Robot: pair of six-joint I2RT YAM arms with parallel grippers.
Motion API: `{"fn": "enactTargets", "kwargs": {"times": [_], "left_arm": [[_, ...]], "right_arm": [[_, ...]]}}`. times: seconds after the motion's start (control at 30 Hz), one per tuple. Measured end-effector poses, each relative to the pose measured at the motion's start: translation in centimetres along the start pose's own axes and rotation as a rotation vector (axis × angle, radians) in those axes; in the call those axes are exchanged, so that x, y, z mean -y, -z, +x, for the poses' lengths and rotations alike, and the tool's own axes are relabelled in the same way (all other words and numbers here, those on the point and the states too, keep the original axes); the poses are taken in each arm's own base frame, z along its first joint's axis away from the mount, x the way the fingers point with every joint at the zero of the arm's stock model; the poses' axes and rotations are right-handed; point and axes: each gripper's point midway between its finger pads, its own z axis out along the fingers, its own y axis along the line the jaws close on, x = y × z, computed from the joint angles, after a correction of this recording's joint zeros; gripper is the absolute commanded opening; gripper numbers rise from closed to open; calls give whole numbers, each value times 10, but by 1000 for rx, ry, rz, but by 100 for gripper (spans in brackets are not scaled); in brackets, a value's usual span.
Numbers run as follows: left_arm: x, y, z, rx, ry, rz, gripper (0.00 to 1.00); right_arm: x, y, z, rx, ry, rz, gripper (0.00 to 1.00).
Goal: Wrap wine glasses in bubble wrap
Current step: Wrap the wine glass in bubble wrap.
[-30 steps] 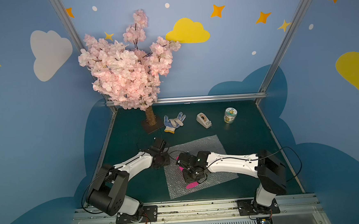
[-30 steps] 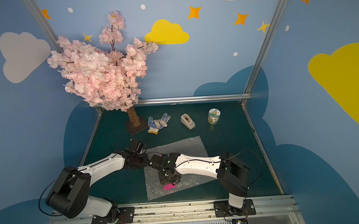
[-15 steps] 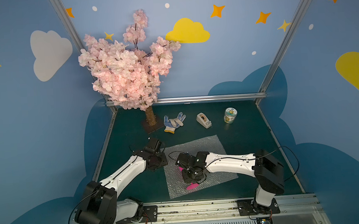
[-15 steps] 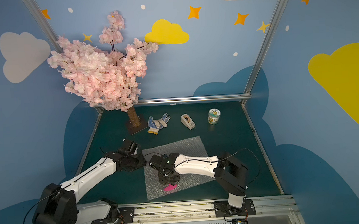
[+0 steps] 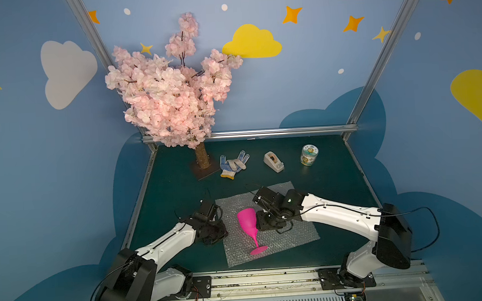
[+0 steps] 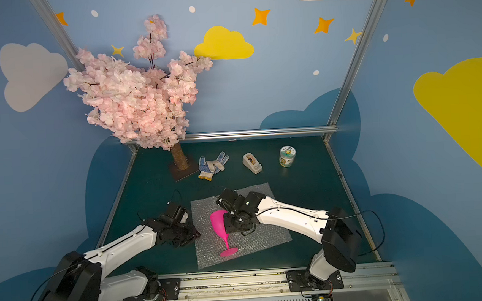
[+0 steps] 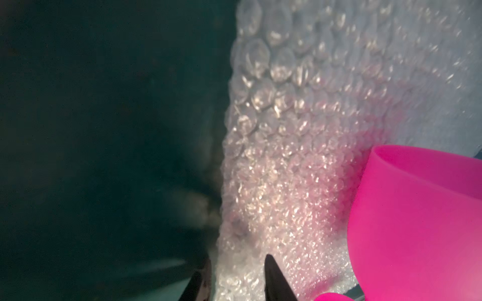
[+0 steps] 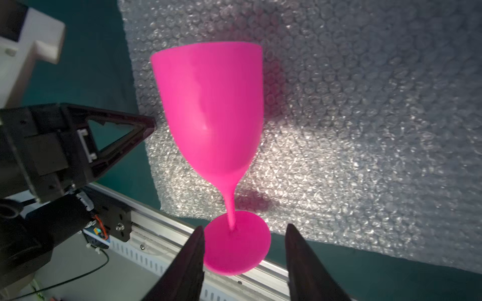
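- 1 opaque magenta goblet (image 5: 248, 224) lies tipped over on the bubble wrap (image 5: 292, 237).
- Right gripper (image 8: 244, 226) hovering beside its bowl, jaws apart.
- Left gripper (image 7: 236, 260) narrowly parted astride the sheet's edge.

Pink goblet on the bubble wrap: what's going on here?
The pink goblet lies on its side on the flat bubble wrap, not yet wrapped. The right hand hovers over it with its fingers apart, gripping nothing. The left hand is at the sheet's left edge, fingers open on either side of that edge, apparently about to pinch it. No fold has been made yet.
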Motion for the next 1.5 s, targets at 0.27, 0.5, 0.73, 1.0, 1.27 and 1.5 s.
{"fn": "enactTargets", "kwargs": {"times": [0.27,0.5,0.73,1.0,1.27,1.5], "left_arm": [[2,-1,-2,53,-22,-27,16],[37,34,-22,152,-120,25,7],[91,66,-32,200,-291,60,8],[142,59,-11,145,-426,28,9],[165,34,2,110,-363,32,8],[195,9,7,91,-327,49,8]], "right_arm": [[30,-9,0,-33,-34,-11,48],[58,-18,-14,-50,-84,-17,49],[70,-19,-32,-47,-111,-65,47],[53,-19,-32,-70,-106,-154,41],[71,-27,-29,-87,-213,-204,43],[120,-3,-36,-5,-355,-198,53]]}}
